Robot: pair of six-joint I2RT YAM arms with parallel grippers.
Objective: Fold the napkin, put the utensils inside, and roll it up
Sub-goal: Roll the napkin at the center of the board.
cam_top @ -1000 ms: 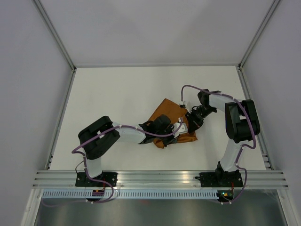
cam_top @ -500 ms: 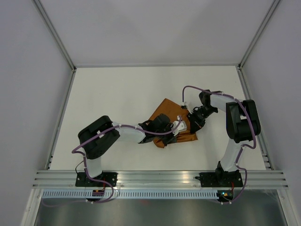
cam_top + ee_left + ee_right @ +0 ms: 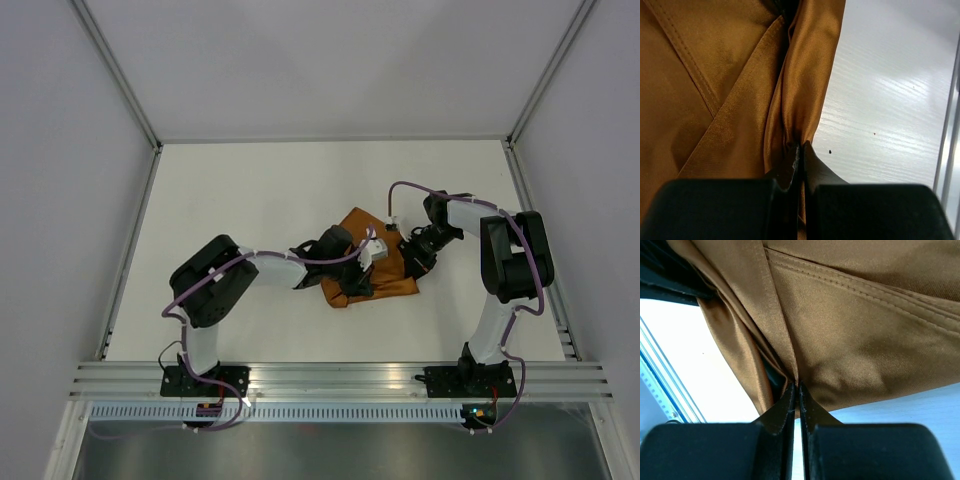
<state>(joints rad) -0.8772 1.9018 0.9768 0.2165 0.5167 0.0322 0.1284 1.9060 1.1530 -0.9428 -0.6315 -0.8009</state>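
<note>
Napkin (image 3: 385, 285) sits mid-frame on the worktop (image 3: 250, 200), folded into a bundle. Left tool (image 3: 800, 155) and right tool (image 3: 796, 390) are each pinched tight on a cloth edge, likely holding the fold taut for rolling. Long axis looks roughly left-right. Knife not visible, possibly inside.

The left hand (image 3: 800, 152) swung the napkin (image 3: 710, 75) fold farther away.
</note>
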